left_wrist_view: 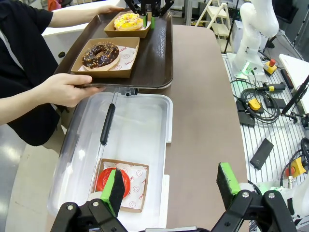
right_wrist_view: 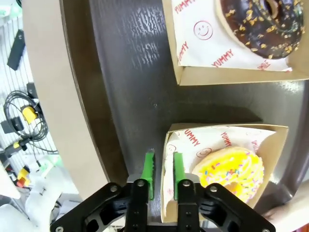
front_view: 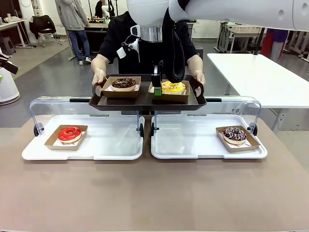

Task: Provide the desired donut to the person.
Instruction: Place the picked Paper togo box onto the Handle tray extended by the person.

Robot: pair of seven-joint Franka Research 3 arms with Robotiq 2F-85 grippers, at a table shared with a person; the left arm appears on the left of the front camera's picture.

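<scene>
Here, yellow donut box (front_view: pixel 175 96) flat, upright.

My brown table (front_view: pixel 154 193) carries two white rectangular plastic trays (front_view: pixel 104 145) (front_view: pixel 193 142) side by side, touching it directly, their clear hinged lids (front_view: pixel 53 104) standing open behind them.

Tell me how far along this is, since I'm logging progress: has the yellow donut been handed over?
Done: the yellow donut's box sits on the tray that the person's hands hold, beside a chocolate donut. Now: the right end effector is open around that box's rim. Left: pull back. The left end effector hangs open to the left of the red donut.
</scene>
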